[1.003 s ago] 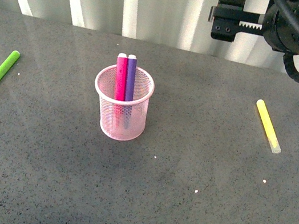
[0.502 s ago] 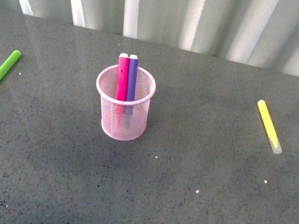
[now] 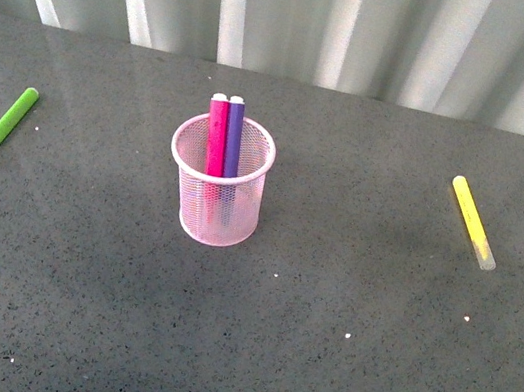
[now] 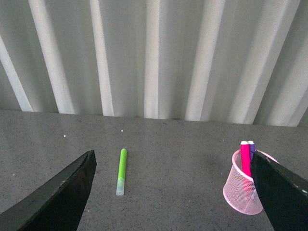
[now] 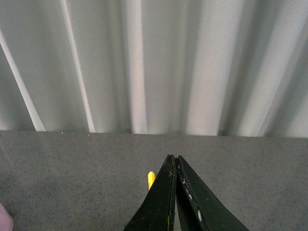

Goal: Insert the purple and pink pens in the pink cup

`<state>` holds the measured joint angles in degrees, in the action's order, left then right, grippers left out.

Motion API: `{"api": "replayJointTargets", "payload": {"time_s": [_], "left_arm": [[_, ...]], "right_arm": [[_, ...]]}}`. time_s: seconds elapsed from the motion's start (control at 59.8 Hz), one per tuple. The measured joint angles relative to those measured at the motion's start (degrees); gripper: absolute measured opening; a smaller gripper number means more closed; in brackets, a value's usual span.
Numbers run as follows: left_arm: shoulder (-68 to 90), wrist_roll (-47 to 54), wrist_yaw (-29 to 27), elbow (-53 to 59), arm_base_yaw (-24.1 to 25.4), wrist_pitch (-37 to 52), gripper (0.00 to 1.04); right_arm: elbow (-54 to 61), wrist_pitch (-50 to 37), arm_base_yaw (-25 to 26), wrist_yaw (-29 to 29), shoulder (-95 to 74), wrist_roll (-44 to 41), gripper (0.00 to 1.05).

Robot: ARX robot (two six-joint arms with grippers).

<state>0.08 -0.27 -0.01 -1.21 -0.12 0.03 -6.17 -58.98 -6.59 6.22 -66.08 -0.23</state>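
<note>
Pink and purple pens (image 3: 224, 137) stand upright inside the pink cup (image 3: 214, 203).

Pen lower halves: the magenta-pink pen (image 3: 216, 137) and dark purple pen (image 3: 234, 138) show only dimly behind the mesh of the light pink wire-mesh cup (image 3: 212, 210).
Yellow marker (image 5: 151, 179): in the right wrist view only its tip shows, the rest is behind the closed right tool (image 5: 174, 166).
Pink cup in left wrist view: one side is covered by a black finger (image 4: 281, 190) of the left tool (image 4: 173, 192).
Pink cup in right wrist view: only a blurred corner at the edge.
</note>
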Motion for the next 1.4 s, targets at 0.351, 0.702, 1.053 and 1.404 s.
{"api": "replayJointTargets", "payload": {"time_s": [0.351, 0.702, 1.053, 1.404], "left_arm": [[0.00, 0.00, 0.00, 0.00, 0.00, 0.00, 0.98], [0.00, 0.00, 0.00, 0.00, 0.00, 0.00, 0.98], [0.00, 0.00, 0.00, 0.00, 0.00, 0.00, 0.98], [0.00, 0.00, 0.00, 0.00, 0.00, 0.00, 0.98]], "right_arm": [[4.46, 12.68, 6.38, -5.90, 17.16, 0.02, 0.03], [5.18, 25.42, 6.45, -6.12, 31.76, 0.02, 0.03], [5.22, 37.48, 6.45, -6.12, 44.68, 0.02, 0.03], [5.22, 45.66, 6.45, -6.12, 52.96, 0.04, 0.03]]}}
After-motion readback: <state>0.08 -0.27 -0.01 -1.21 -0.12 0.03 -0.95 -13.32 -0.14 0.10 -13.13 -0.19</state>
